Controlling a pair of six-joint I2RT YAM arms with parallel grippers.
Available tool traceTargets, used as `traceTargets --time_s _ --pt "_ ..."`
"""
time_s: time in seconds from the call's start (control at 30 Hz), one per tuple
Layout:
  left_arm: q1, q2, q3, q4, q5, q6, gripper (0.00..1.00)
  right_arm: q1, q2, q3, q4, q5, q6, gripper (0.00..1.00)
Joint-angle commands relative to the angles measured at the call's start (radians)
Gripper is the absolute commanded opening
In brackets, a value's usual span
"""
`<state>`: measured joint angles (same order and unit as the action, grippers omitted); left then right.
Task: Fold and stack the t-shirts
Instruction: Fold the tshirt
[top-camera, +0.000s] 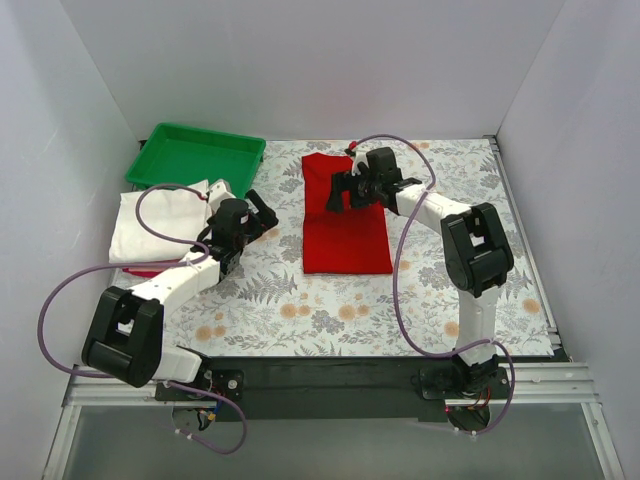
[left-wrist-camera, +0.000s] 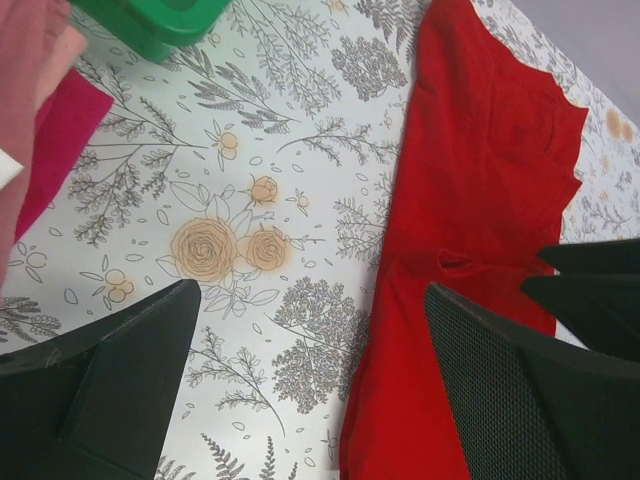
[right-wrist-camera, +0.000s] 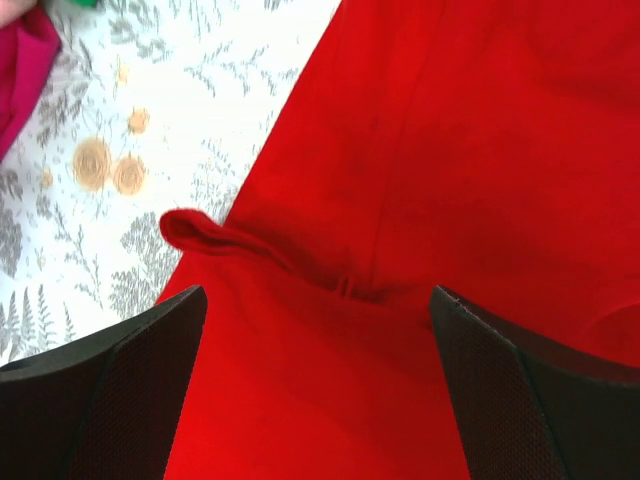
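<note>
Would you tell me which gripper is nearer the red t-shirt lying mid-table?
Right. The right gripper is directly over the red t-shirt, above its upper part; the left gripper is off to its left, above the floral cover.

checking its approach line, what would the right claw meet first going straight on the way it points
The red t-shirt, probably at the small raised fold by its edge; the open right claw points down at it. Gap unclear.

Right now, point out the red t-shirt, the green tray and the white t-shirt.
red t-shirt (top-camera: 345, 240): top external view, lower flat panel.
green tray (top-camera: 200, 158): top external view, bare floor.
white t-shirt (top-camera: 172, 212): top external view, middle of the cloth.
</note>
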<state>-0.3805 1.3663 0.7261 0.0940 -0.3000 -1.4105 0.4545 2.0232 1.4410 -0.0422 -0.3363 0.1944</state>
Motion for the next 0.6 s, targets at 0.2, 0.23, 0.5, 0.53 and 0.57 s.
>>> traceTargets --time_s 0.2,0.23,0.5,0.53,0.57 --pt "0.003 -0.032 -0.001 0.026 0.146 0.013 0.95 0.001 -0.167 -0.049 0.064 0.083 -0.012 0.98" --pt "0.003 -0.033 -0.002 0.023 0.163 0.01 0.95 0.001 -0.222 -0.074 0.065 0.098 -0.009 0.98" --pt "-0.018 -0.006 -0.034 0.007 0.416 -0.05 0.95 -0.017 -0.582 -0.449 0.085 0.191 0.074 0.98" --pt "-0.026 -0.01 -0.053 0.001 0.429 -0.06 0.95 -0.016 -0.616 -0.476 0.099 0.153 0.112 0.98" --pt "-0.046 -0.03 -0.062 -0.003 0.443 -0.07 0.95 -0.016 -0.62 -0.5 0.167 0.101 0.132 0.98"
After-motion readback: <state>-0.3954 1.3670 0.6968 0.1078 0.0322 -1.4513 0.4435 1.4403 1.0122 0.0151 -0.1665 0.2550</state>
